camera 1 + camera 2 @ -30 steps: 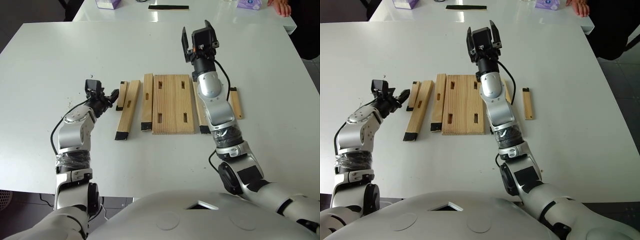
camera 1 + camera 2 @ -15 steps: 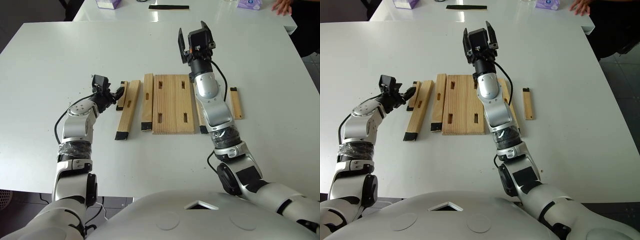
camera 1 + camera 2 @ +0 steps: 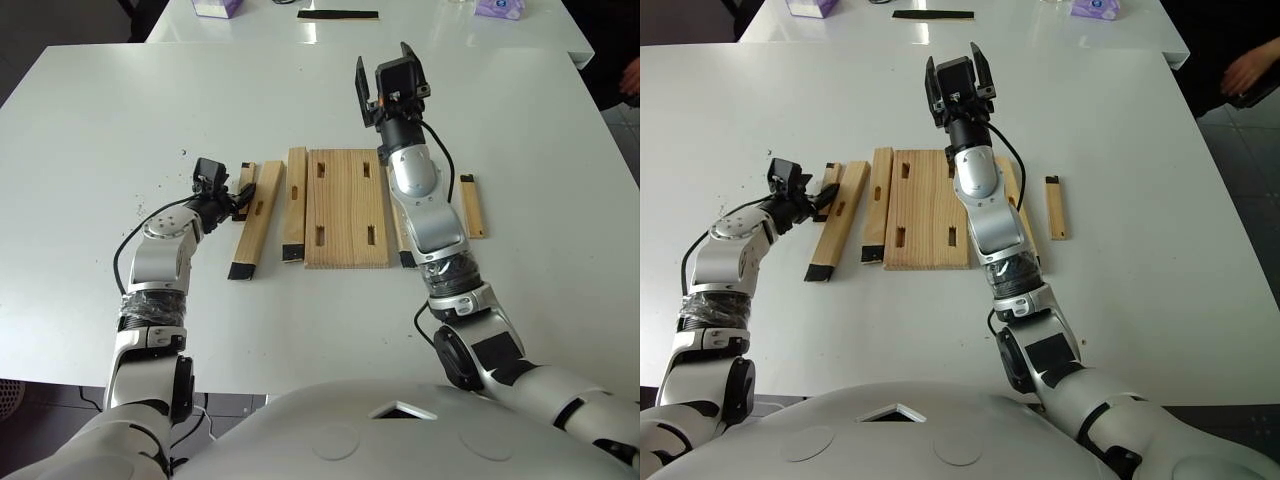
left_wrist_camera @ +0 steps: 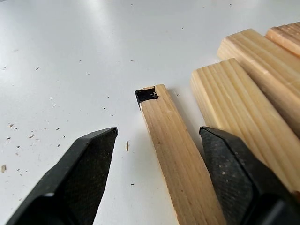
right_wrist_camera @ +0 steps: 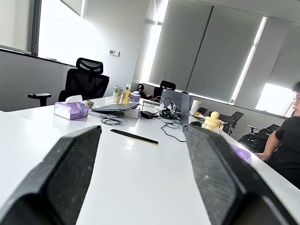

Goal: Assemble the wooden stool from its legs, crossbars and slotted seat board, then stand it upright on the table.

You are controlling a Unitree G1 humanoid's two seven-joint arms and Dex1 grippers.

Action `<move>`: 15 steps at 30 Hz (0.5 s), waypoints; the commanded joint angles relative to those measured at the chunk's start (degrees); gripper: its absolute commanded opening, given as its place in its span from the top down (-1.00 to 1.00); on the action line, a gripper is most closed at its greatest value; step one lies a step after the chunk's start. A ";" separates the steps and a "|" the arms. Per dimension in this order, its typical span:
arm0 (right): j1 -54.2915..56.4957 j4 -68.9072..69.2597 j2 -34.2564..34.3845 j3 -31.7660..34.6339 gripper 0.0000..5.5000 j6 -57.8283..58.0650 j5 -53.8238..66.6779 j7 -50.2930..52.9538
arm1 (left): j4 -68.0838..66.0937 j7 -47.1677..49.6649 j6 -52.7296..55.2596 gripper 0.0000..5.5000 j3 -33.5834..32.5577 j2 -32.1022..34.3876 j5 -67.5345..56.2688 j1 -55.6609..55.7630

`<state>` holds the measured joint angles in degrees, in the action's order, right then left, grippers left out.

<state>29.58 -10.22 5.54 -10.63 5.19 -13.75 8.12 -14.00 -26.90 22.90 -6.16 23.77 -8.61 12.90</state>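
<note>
**Left pincer open astride a crossbar, right pincer raised and open**

The stool is in parts, all lying flat on the white bench (image 3: 120, 120). The seat board (image 3: 346, 207) sits mid-bench with four slots showing. Just beside its left edge lies the first leg (image 3: 294, 203). The second leg (image 3: 253, 218) comes next, lying at a slight slant. Each has a black cap on its near end. Farthest left is the left crossbar (image 3: 242, 190), close against the slanted leg.

Your left pincer (image 4: 158, 136) is low over that crossbar and spread open, with one finger (image 4: 79, 173) on either side of the bar. The wrist view shows bare bench between the left finger and the wood, so nothing is gripped. The bar's far end has a black mark. Fine wood specks (image 4: 28, 136) dot the bench nearby.

Your right pincer (image 3: 385, 58) is held up above the far edge of the seat board. Its fingers are wide apart with nothing between them, and they point out toward the room. That forearm crosses the board's right side and covers most of the third leg (image 3: 408, 258). The right crossbar (image 3: 471, 205) lies to the right of the arm, apart from the other pieces.
</note>
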 commanded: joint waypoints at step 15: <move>-2.73 4.00 0.15 0.86 -0.17 3.04 -0.49 0.84 | 22.96 8.81 17.51 -0.19 -2.05 -3.29 -2.65 -16.38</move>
<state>27.57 -7.21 5.80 -10.12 7.24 -13.83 8.76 11.02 -20.44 38.10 -8.18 21.61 -12.12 -3.35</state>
